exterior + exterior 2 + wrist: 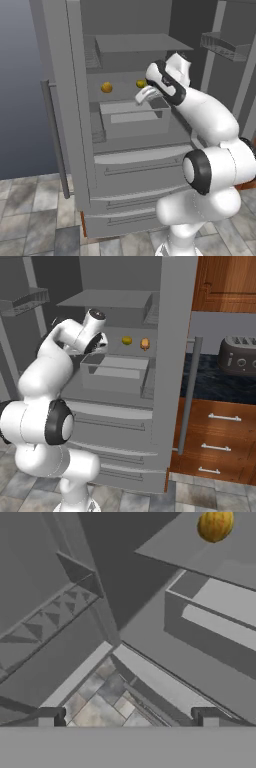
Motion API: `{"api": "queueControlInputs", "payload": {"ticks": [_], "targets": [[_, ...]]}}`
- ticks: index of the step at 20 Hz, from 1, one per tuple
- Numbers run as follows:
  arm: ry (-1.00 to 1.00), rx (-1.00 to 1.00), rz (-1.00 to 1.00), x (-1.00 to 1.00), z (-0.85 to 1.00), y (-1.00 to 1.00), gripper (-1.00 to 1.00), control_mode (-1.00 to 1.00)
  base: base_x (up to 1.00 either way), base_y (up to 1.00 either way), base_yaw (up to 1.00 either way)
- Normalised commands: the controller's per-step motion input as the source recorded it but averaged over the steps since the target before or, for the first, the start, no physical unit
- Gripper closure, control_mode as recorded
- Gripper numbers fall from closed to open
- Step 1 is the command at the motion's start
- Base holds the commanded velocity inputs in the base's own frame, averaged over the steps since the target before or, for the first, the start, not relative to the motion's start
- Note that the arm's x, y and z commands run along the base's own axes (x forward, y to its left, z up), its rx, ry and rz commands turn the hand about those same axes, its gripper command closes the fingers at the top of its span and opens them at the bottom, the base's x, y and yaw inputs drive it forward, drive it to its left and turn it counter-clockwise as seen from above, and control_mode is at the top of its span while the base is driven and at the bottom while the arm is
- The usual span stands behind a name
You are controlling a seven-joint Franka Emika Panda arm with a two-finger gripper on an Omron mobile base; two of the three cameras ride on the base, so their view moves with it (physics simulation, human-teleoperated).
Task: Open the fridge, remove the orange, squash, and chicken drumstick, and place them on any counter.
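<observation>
We're looking into the fridge [75, 100] with both doors swung open, and the gripper [128, 718] sits at the front of the middle shelf, just above the clear bin [132, 117]. Its jaws stand wide with nothing between them — in the hand view the two tips rise far apart, and between them we see only floor tiles and the fridge's lower front.

On that shelf we count three small pieces. From the left base view, an orange-yellow one [106, 87] lies left of the hand, and a yellower one [141, 84] peeks out just beside the wrist. From the right base view the yellower one sits mid-shelf with a third piece: a rounder yellow-green piece [127, 341] nearer the arm and a golden-brown piece [145, 344] farther right, which we take for the drumstick, though it's too small to read its taper or long axis.

Here's what the next reach turns on: in the hand view a mottled yellow piece [215, 525] sits at the far top right, well off the line between the tips. So the food lies deeper on the shelf and to one side of the hand, and we judge the hand must turn and push inward.

The black counter [210, 383] waits right of the fridge, under a toaster [239, 357].
</observation>
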Motion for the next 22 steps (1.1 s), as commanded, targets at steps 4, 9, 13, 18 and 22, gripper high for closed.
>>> {"api": "queueControlInputs", "payload": {"ticks": [4, 9, 13, 18, 22], "targets": [[0.12, -0.16, -0.29, 0.06, -0.03, -0.01, -1.00, -1.00, 0.00, 0.00, 0.00], [-0.01, -0.04, -0.13, -0.50, 0.14, -0.06, -1.00, -1.00, 0.00, 0.00, 0.00], [0.01, -0.01, -0.28, -0.77, 0.41, -0.33, -1.00, -1.00, 0.00, 0.00, 0.00], [-0.02, 0.00, -0.34, -0.68, 0.28, -0.35, -1.00, -1.00, 0.00, 0.00, 0.00], [-0.16, 0.00, -0.16, -0.80, 0.29, -0.21, -1.00, -1.00, 0.00, 0.00, 0.00]]}}
